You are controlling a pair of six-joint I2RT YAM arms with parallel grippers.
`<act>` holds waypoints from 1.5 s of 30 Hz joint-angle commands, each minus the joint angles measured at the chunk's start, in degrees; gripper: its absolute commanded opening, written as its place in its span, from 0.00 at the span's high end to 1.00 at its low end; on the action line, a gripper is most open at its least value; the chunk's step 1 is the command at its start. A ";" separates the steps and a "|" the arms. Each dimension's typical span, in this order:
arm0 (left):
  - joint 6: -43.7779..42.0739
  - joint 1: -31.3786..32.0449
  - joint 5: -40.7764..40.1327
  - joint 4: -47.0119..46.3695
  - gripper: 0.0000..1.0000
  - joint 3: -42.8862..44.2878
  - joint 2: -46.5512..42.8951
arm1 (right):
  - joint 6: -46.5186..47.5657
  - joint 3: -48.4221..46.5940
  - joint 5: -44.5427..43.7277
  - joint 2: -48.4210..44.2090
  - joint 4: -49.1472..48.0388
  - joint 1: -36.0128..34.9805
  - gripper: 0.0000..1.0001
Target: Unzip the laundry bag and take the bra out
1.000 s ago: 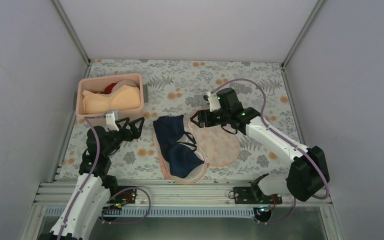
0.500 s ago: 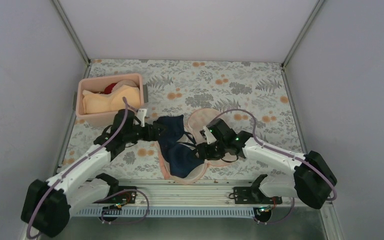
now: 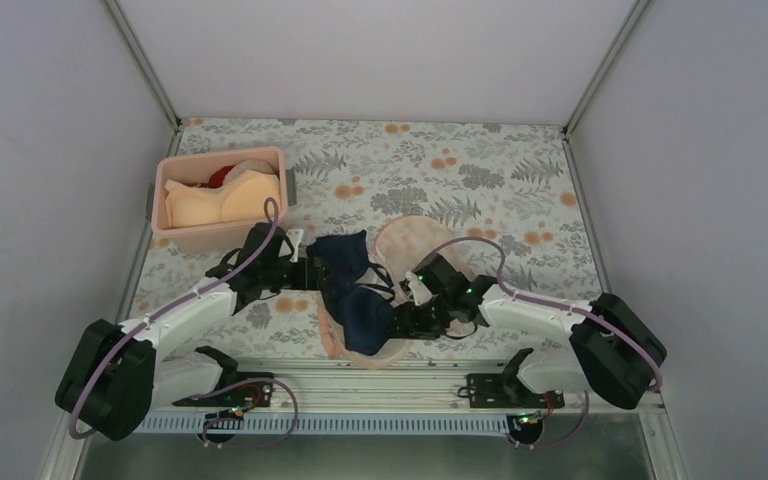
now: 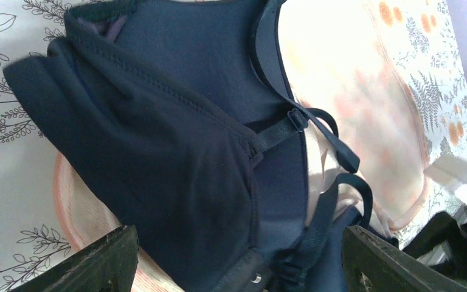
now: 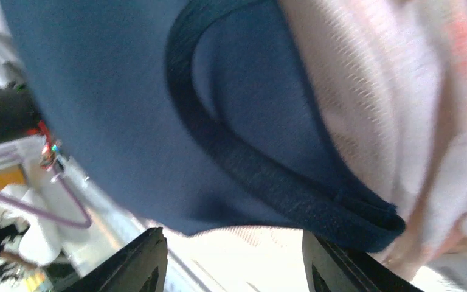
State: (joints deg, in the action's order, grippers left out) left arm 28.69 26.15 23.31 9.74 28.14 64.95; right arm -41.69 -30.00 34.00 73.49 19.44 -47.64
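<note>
The laundry bag [image 3: 407,240] lies unzipped and spread flat mid-table, peach mesh with orange marks. The navy bra [image 3: 353,292] rests on top of it, cups and thin straps showing. My left gripper [image 3: 312,272] is open at the bra's left cup. In the left wrist view the bra [image 4: 176,140] fills the space between the spread fingers [image 4: 106,261], with bag mesh [image 4: 352,103] beyond. My right gripper [image 3: 400,322] is open at the bra's near right edge. Its wrist view shows the bra's band [image 5: 158,109] and mesh [image 5: 401,109] just ahead of the fingertips [image 5: 140,261].
A rigid pink bin [image 3: 278,160] stands at the back left, holding a peach bra [image 3: 222,200] and a red garment [image 3: 222,175]. Grey walls close in both sides and the back. The metal rail [image 3: 360,375] runs along the near table edge.
Both arms swung in onto the bra: the left from beside the bin to the left cup, the right from the bag's far side to the near edge. Both jaws narrowed somewhat.
</note>
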 commanded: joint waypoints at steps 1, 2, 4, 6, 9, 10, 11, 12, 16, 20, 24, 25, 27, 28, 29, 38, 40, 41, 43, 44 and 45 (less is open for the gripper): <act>-0.99 0.14 -0.46 -2.66 0.17 -0.62 0.59 | 4.22 -2.18 -9.63 0.84 2.44 5.13 0.41; -1.00 0.13 -0.65 -2.70 0.17 -0.68 0.72 | 5.87 -3.01 -11.31 1.35 2.30 6.57 0.40; -1.20 0.13 -1.00 -2.61 0.17 -0.58 0.77 | 9.66 -5.70 -12.74 3.81 1.95 9.03 0.40; -1.48 0.06 -1.14 -2.36 0.17 -0.32 0.73 | 13.67 -9.35 -13.76 7.22 2.28 10.78 0.39; -1.47 -0.09 -1.53 -2.16 0.16 -0.43 0.21 | 19.69 -13.66 -15.56 11.99 2.52 13.89 0.38; -1.41 -0.20 -1.64 -2.10 0.16 -0.50 0.00 | 21.65 -14.86 -15.82 13.92 2.42 14.88 0.37; -1.39 -0.33 -1.76 -2.01 0.16 -0.76 -0.14 | 23.42 -16.10 -15.92 15.13 2.36 15.75 0.37; -1.35 -0.46 -1.97 -1.93 0.16 -0.95 -0.38 | 25.16 -17.53 -15.73 16.39 2.65 16.23 0.37; -1.23 -1.15 -2.55 -1.29 0.16 -1.38 -1.04 | 29.29 -24.41 -13.86 18.09 5.36 16.63 0.33; -1.26 -1.55 -3.27 -0.04 0.15 -1.10 -1.63 | 29.68 -26.77 -11.93 15.32 5.56 18.33 0.31; -0.53 -3.18 -4.43 1.82 0.13 -1.09 -2.58 | 27.62 -25.57 -9.83 14.03 7.61 18.60 0.30; -0.04 -4.33 -4.78 2.44 0.12 -1.26 -2.74 | 26.63 -24.17 -8.99 13.38 7.36 18.62 0.30; 0.38 -7.62 -5.68 4.02 0.10 -1.13 -3.01 | 24.18 -20.62 -7.50 11.76 6.51 18.59 0.28; 0.06 -9.12 -6.88 4.83 0.09 -0.84 -3.17 | 23.33 -19.22 -7.35 10.74 6.16 18.61 0.26; -1.30 -10.05 -7.14 4.96 0.08 -0.71 -3.36 | 22.57 -17.90 -7.37 9.78 5.83 18.59 0.25; 2.54 -10.58 -0.21 -4.65 0.03 -5.21 0.38 | 20.24 -15.05 -7.91 9.43 5.03 18.57 0.17; 2.63 -10.56 -0.11 -6.91 0.03 -5.26 2.25 | 20.37 -15.55 -9.22 8.78 6.40 18.61 0.17; 2.62 -10.57 -0.01 -8.05 0.04 -5.23 3.03 | 20.57 -16.06 -9.28 8.37 7.07 18.55 0.17; 2.96 -10.55 0.34 -10.25 0.05 -5.31 4.70 | 20.52 -16.27 -8.43 7.64 7.69 18.60 0.17; 3.22 -10.56 0.41 -11.20 0.06 -5.30 5.40 | 20.33 -16.03 -7.88 7.60 7.75 18.61 0.18; 3.48 -10.52 0.37 -11.97 0.06 -5.21 6.01 | 20.07 -15.48 -7.18 7.61 7.52 18.63 0.19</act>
State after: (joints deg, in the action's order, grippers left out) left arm 30.48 15.81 21.96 4.32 23.07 69.14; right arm -20.62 -45.08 25.87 82.54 25.98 -29.43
